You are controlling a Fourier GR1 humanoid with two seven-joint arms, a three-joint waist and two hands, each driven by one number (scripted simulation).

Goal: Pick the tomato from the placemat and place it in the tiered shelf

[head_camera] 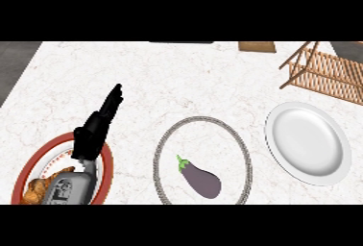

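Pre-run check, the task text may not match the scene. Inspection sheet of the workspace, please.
Surface: white marbled stone counter.
Job's things: the round grey-rimmed placemat holds a purple eggplant, and no tomato is seen. A slatted wooden tiered shelf stands at the far right with nothing seen on it.
Clutter: a round white plate lies right of the placemat. A red-rimmed plate at the left holds a golden-brown pastry. A brown wooden board lies at the far edge.
Hands: the black left hand is above the red-rimmed plate, fingers straight, holding nothing. The right hand is not in view.
Cables: nothing seen.
Surroundings: dark grey floor shows past the counter's left edge.
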